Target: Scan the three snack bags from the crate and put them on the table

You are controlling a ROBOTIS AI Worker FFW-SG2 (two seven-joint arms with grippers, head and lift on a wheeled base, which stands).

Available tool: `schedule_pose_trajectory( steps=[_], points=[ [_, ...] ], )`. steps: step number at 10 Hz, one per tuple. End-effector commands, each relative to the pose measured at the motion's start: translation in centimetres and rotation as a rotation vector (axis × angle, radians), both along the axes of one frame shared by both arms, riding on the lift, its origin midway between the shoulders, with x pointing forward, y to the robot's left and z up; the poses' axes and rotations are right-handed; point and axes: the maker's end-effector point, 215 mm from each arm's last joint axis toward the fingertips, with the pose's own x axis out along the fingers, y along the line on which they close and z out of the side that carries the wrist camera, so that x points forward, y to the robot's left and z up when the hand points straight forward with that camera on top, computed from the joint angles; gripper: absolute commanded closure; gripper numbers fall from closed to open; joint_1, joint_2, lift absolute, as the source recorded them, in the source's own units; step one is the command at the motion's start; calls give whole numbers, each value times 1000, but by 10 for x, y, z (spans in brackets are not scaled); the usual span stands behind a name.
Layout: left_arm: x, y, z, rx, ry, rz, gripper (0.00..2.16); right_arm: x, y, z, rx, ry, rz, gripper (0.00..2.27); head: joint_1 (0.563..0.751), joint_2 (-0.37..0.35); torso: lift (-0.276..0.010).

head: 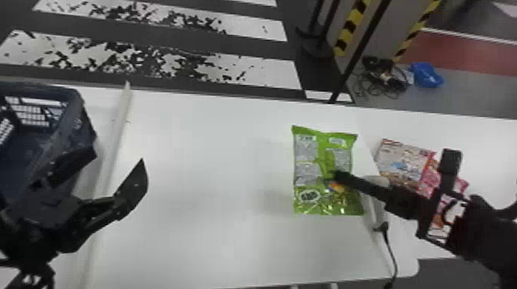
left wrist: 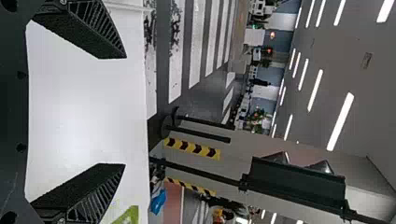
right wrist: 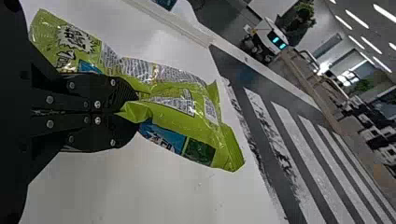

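Observation:
In the head view my right gripper (head: 339, 177) pinches the green snack bag (head: 307, 169), its printed back facing up, over the right half of the table. The right wrist view has that gripper (right wrist: 135, 111) shut on the middle of the green bag (right wrist: 205, 112), which buckles around the fingers. Two other snack bags, one brown and white (head: 402, 159) and one pink (head: 429, 180), lie at the right, partly behind the right arm. My left gripper (head: 118, 158) stands open beside the dark crate (head: 82, 115); in the left wrist view the gripper (left wrist: 119, 111) holds nothing.
A white device (head: 379, 203) with a black cable (head: 390, 246) sits under the right gripper, beside the green bag. A raised pale strip (head: 115, 130) crosses the white table (head: 200, 161) next to the crate. Dark poles stand beyond the far edge.

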Motion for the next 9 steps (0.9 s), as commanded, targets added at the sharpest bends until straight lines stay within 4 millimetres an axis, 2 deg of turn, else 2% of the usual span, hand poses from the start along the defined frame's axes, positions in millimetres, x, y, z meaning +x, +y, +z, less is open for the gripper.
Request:
schedule_pose_trajectory(
  steps=[1, 2, 3, 5, 6, 9],
  points=[
    [0, 0, -3, 0, 3, 1, 33, 28, -58, 24, 44, -60, -171, 2243, 695, -260, -94],
    [1, 3, -7, -2, 8, 6, 33, 48, -110, 29, 9, -95, -321, 2243, 695, -304, -94],
    [3, 5, -13, -5, 6, 9, 33, 61, -153, 33, -17, -122, -455, 2243, 695, -331, -94],
    [8, 10, -22, -6, 6, 18, 33, 79, -228, 25, -111, -137, -724, 2243, 695, -350, -94],
    [10, 11, -25, -6, 9, 20, 33, 83, -258, 21, -177, -144, -843, 2243, 695, -350, -94],
    [12, 12, -26, -1, 7, 19, 33, 91, -320, 21, -389, -184, -1050, 2243, 695, -350, -94]
  ],
)
